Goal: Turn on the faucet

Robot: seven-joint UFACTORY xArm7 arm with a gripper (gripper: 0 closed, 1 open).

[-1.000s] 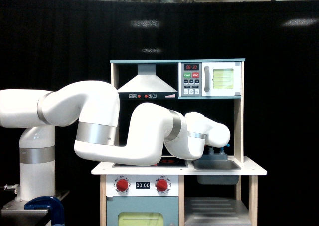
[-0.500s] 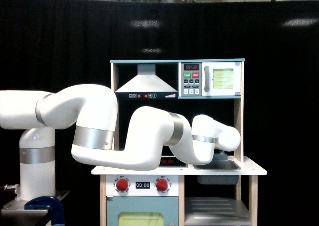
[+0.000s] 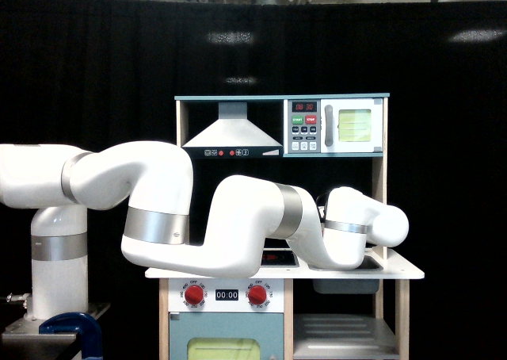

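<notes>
While the arm (image 3: 238, 225) reached across the sink (image 3: 360, 263) at the toy kitchen's right edge, faucet and end effector were hidden | step: approach | grip state untellable | next: find a handle.

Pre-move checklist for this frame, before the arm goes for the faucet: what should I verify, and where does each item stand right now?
1. Faucet in view: not ok, it is hidden behind the arm's wrist.
2. Gripper state: cannot tell, the gripper is not visible in the exterior view.
3. Arm over the sink area: ok, the wrist hangs above the sink end of the counter.
4. Contact with a handle: cannot tell, occluded.
5. Stove knobs untouched: ok, the arm is above the counter, apart from them.
</notes>
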